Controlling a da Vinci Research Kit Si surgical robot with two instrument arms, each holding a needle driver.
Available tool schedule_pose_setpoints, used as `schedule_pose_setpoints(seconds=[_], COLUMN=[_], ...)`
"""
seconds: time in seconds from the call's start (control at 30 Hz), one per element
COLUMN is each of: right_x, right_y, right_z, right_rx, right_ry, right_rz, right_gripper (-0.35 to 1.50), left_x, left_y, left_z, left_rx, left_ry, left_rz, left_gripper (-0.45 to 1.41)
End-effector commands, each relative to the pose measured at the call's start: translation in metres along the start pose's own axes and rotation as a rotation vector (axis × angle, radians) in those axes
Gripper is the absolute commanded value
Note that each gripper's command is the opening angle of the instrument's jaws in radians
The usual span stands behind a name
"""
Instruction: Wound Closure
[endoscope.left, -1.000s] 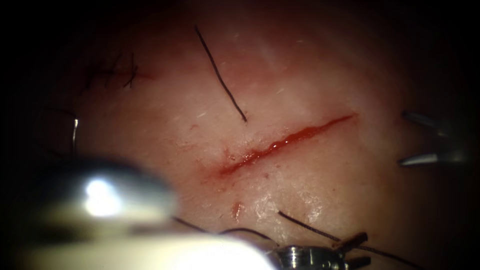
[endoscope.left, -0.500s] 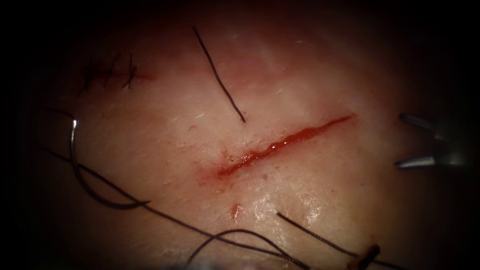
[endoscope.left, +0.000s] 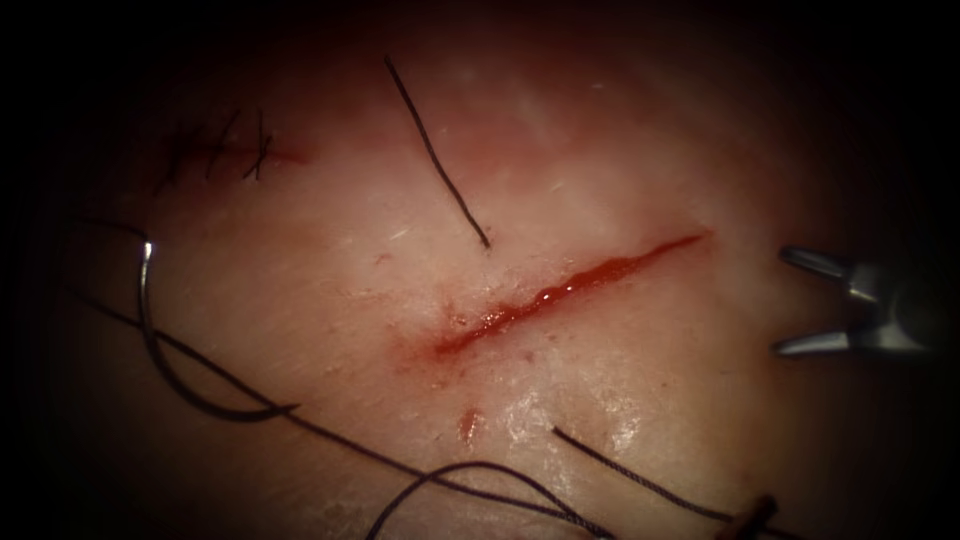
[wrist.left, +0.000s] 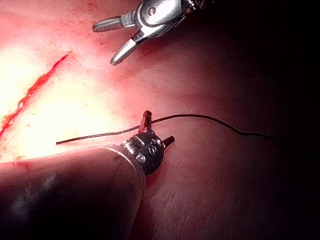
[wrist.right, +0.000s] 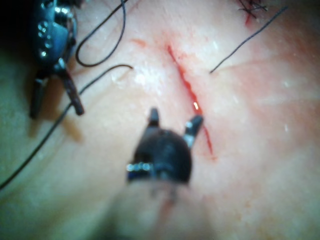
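Note:
The cut (endoscope.left: 565, 292) runs slantwise across the middle of the tissue (endoscope.left: 330, 290), wet with red fluid. The curved needle (endoscope.left: 158, 350) lies free on the tissue far left of the cut, held by neither tool. Its dark thread (endoscope.left: 400, 465) trails along the near side of the cut. My left tool (wrist.left: 158, 131) is open below the cut's right end; the thread (wrist.left: 200, 116) runs past one jaw and is not gripped. My right tool (endoscope.left: 795, 305) hovers open just right of the cut, holding nothing. It hangs above the tissue beside the cut (wrist.right: 187, 85).
A loose cut end of thread (endoscope.left: 435, 150) lies above the cut. An older stitched wound (endoscope.left: 225, 150) sits at the far upper left. A small red nick (endoscope.left: 472, 422) marks the tissue below the cut.
The left arm's shaft, which covered the lower left a second ago, has drawn back, uncovering the needle and thread. The right tool has edged left toward the cut.

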Motion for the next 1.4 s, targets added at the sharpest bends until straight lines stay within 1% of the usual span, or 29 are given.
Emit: schedule_pose_setpoints(seconds=[0.03,0.3,0.37,0.4,0.5,0.53,0.7,0.83,1.0,1.17,1.27,1.4], right_x=[-0.0002,-0.0002,-0.0002,-0.0002,-0.0002,-0.0002,-0.0002,-0.0002,-0.0001,0.0,0.0001,0.0003], right_y=[-0.0007,-0.0008,-0.0008,-0.0008,-0.0009,-0.0009,-0.0009,-0.0009,-0.0008,-0.0005,-0.0002,0.0001], right_z=[0.0008,0.0008,0.0008,0.0008,0.0008,0.0008,0.0007,0.0005,0.0003,0.0004,0.0005,0.0008], right_rx=[0.004,0.004,0.007,0.007,0.007,0.007,0.008,0.009,0.01,0.008,0.002,-0.005], right_ry=[0.002,0.002,0.003,0.003,0.003,0.003,0.004,0.004,0.004,0.013,0.016,0.02], right_rz=[0.002,0.002,0.001,0.001,0.001,0.001,0.001,0.001,0.002,0.005,0.008,0.012], right_gripper=[1.35,1.35,1.35,1.35,1.35,1.35,1.33,1.33,1.33,1.31,1.31,1.31], left_x=[-0.0003,-0.001,-0.001,-0.001,-0.0011,-0.0012,-0.0015,-0.0018,-0.0018,-0.0021,-0.0025,-0.003], left_y=[0.0011,0.0005,0.0004,0.0004,0.0004,0.0004,-0.0001,-0.0013,-0.0032,-0.0043,-0.0044,-0.0044], left_z=[0.0009,0.002,0.002,0.002,0.0019,0.0019,0.0013,-0.0004,-0.0038,-0.0066,-0.0077,-0.0088], left_rx=[-0.003,-0.006,-0.006,-0.006,-0.012,-0.013,-0.02,-0.031,0.002,0.01,-0.016,-0.027], left_ry=[-0.001,-0.011,-0.011,-0.011,-0.007,-0.007,-0.004,0.008,0.069,0.115,0.156,0.201], left_rz=[-0.003,0.0,0.0,0.001,0.001,0.002,0.002,-0.001,-0.016,-0.006,0.002,0.007], left_gripper=[0.72,0.74,0.64,0.56,-0.13,-0.45,-0.45,-0.45,-0.45,-0.45,-0.45,-0.45])
